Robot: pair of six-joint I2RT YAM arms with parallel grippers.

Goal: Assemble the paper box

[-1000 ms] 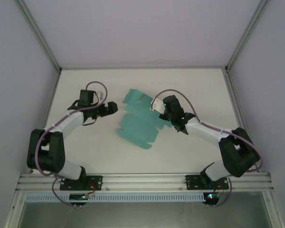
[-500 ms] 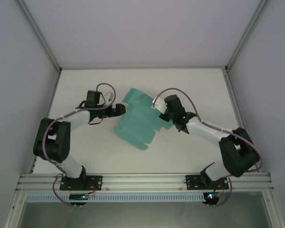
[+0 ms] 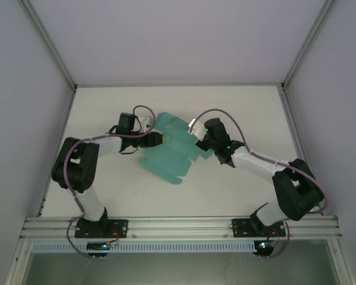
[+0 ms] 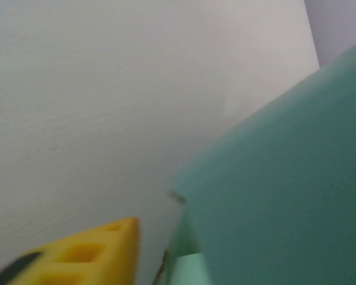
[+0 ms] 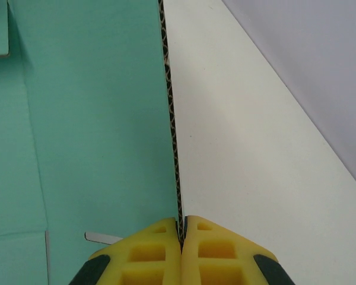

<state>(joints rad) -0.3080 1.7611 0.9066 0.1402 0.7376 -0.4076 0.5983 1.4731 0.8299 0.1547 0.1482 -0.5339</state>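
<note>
The left claw (image 3: 156,138) is brought rightward across the surface (image 3: 237,107), from well apart to right against the left edge of the paper box (image 3: 169,160). The left arm's elbow is swung inward. The sheet's near end is shifted slightly leftward.

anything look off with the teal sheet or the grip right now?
Nothing torn or crushed. The paper box is an open sheet, lying skewed to the table edges. The right gripper is shut on one panel's corrugated edge. The left gripper is at the sheet's left side; its grip is unclear.
</note>
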